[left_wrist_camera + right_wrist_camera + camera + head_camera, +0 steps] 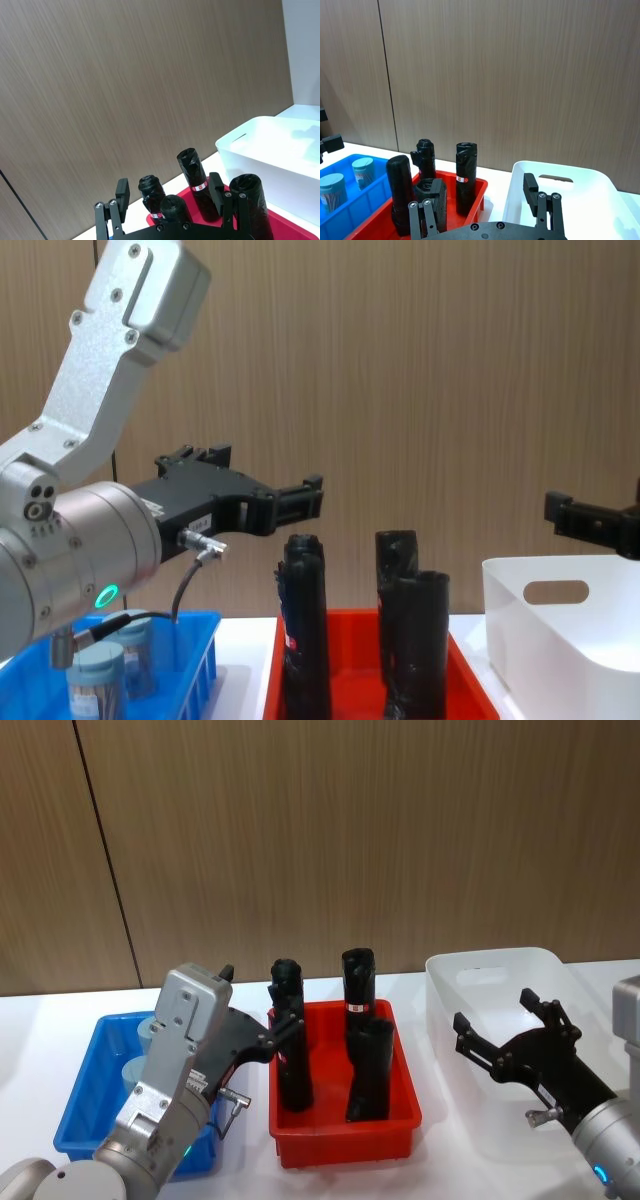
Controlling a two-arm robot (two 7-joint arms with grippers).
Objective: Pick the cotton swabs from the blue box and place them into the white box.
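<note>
**Both grippers empty, the first reach yet to come**

We find the left gripper (262,1003) spread wide with nothing in it. It is raised over the seam between the blue box (85,1092) and the red bin (345,1132). The right gripper (497,1014) is likewise wide open and empty, above the white box (500,960).

The cotton swabs (362,169) stand in the blue box, so we judge the pick not yet begun. Next, the left gripper must move over the blue box, tip downward and descend around one lid without brushing the black rolls (358,982).

The right wrist view gives us two jars upright side by side, whereas in the head view the left arm covers most of them. The chest view shows us how high the left gripper sits above the bin rims.
</note>
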